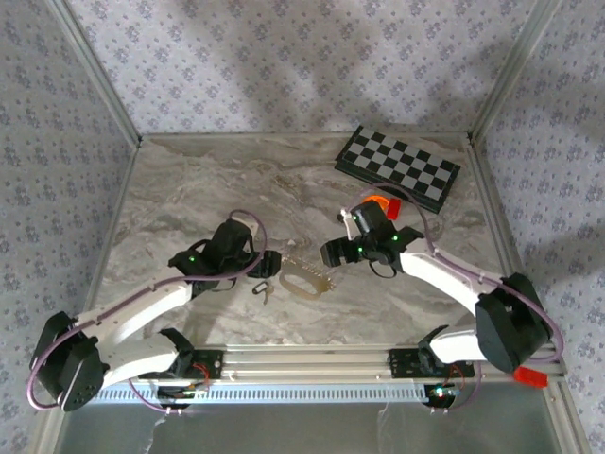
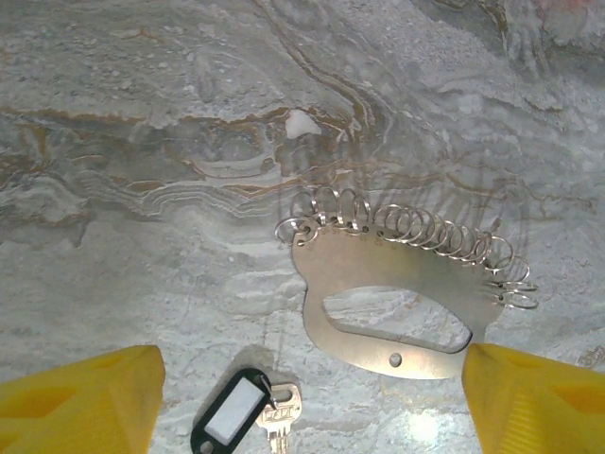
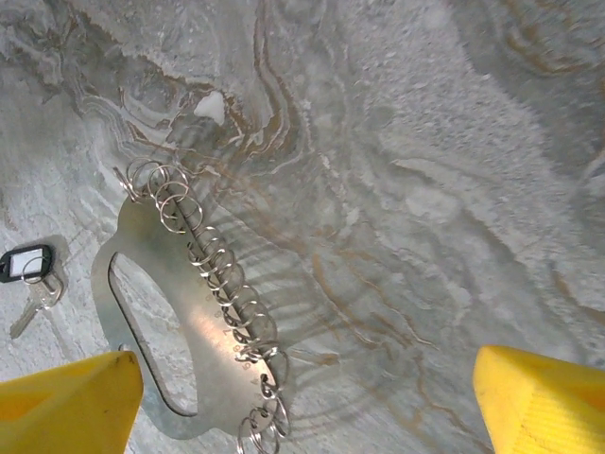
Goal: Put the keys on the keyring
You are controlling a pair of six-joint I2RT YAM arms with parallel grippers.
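Keys [image 2: 244,419]: flat on the table [image 2: 142,142], just beside the keyring [image 2: 378,284]; blade points toward the front of the table (tag slanting beside it)
Keyring: long axis crosswise; rings [image 2: 416,229] along the far edge
Left gripper: jaws spread above both, likely lining up a pick
Right gripper [image 3: 307,407]: jaws spread over the keyring, probably to steady it

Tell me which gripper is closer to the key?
The left gripper: the black-tagged key lies just by its yellow fingers; the right gripper is farther off.
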